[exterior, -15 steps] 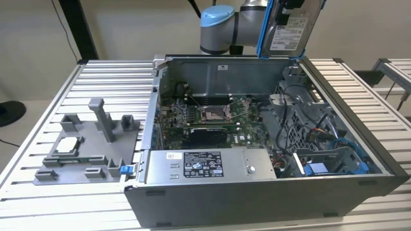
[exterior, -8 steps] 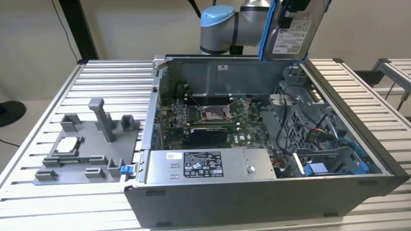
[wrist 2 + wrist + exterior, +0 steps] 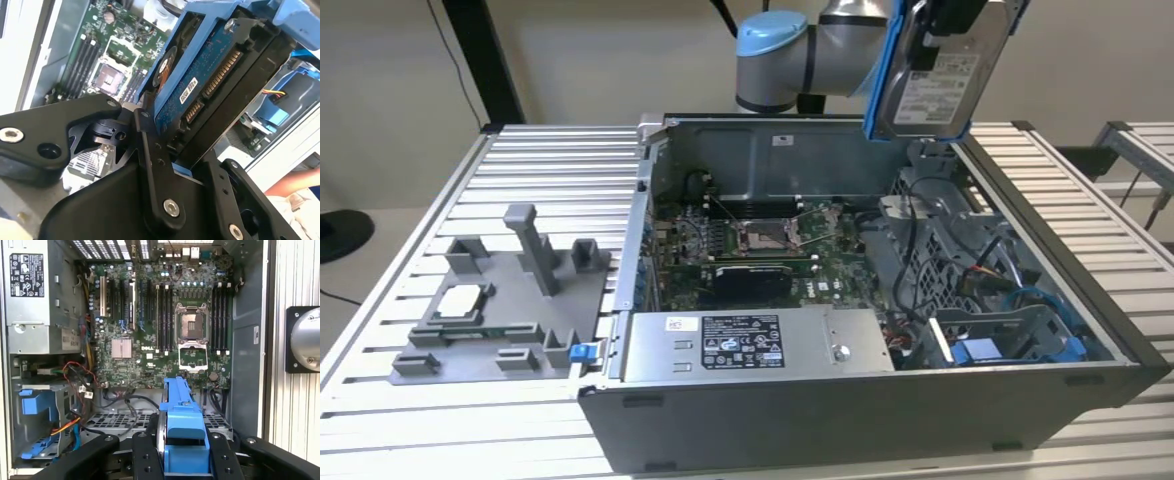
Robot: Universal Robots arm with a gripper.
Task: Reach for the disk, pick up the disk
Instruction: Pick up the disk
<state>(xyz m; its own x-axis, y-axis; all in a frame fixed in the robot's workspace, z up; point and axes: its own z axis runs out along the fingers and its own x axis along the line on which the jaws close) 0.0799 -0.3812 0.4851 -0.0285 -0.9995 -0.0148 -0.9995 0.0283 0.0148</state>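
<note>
The disk (image 3: 937,90), a silver-grey drive with a white label in a blue bracket, hangs upright above the far right corner of the open computer case (image 3: 854,410). My gripper (image 3: 942,30) is shut on it from above. In the second wrist view the black fingers (image 3: 152,165) clamp the disk (image 3: 200,75) on both flat sides, with its connector edge showing. The first wrist view looks down past the disk's blue bracket (image 3: 182,422), held between the fingers (image 3: 145,455), onto the motherboard (image 3: 165,320) far below.
Inside the case lie the motherboard (image 3: 761,240), the power supply (image 3: 747,340) and a blue drive cage (image 3: 1014,340) with cables. A grey fixture (image 3: 494,300) holding a small chip stands on the slatted table at the exterior view's left. A person's arm (image 3: 290,185) shows beside the case.
</note>
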